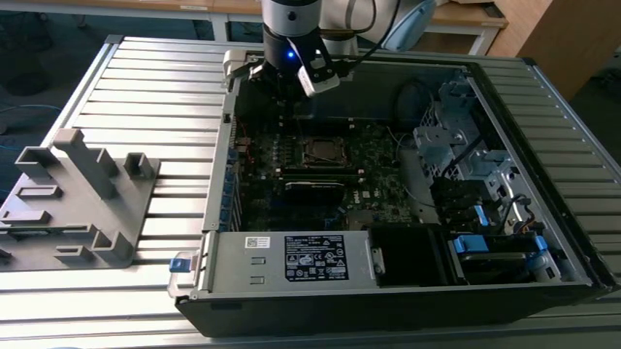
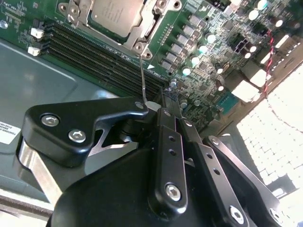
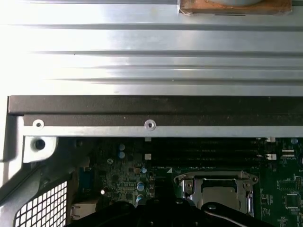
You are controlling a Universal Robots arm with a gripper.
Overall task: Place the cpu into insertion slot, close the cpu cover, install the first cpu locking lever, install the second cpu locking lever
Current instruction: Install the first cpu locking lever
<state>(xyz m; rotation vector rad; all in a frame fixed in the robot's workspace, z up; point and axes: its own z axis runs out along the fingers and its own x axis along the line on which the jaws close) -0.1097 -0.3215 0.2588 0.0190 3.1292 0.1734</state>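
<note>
Now the gripper [image 2: 166, 97] has its fingers clenched together above the board [image 2: 213, 56], with the thin lever [image 2: 143, 75] running lengthwise from a corner of the slot [image 1: 302, 151] straight to their tips, pinched or not I can't tell; ahead of them the cpu [image 2: 116, 12] lies flat, top up, under the shut cover [image 2: 149, 27]; open case [image 1: 291, 320], slatted table [image 1: 145, 87]

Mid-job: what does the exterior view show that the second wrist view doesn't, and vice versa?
Exterior view: the whole open case, the grey fixture on the exterior view's left, the arm above the case. Second wrist view: a thin locking lever running from the cpu cover corner toward the hand, beside the memory slots. Both: the cpu under the closed cpu cover.
</note>
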